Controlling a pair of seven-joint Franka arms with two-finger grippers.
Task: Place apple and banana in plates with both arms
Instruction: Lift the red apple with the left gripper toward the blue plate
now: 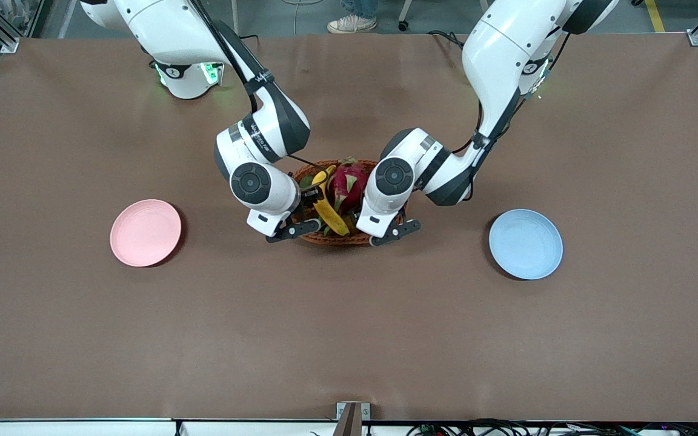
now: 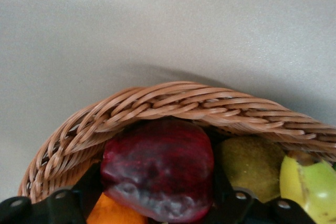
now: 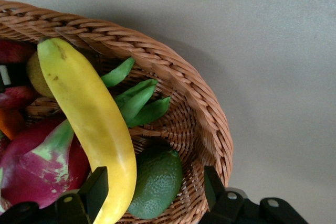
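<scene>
Right now I see the blue plate (image 1: 526, 244) nearest the front camera, toward the left arm's end, and the pink plate (image 1: 145, 232) toward the right arm's end. Between them sits the basket (image 1: 337, 238). My left gripper (image 2: 160, 203) is down in it, jaws around the apple (image 2: 157, 174). My right gripper (image 3: 156, 190) has its jaws apart above the banana (image 3: 92, 116), which lies beside the dragon fruit (image 1: 348, 183).

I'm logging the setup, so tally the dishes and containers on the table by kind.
Round shallow plates: 2, one pale pink, one light blue
Oval brown wicker basket: 1
Total: 3
</scene>
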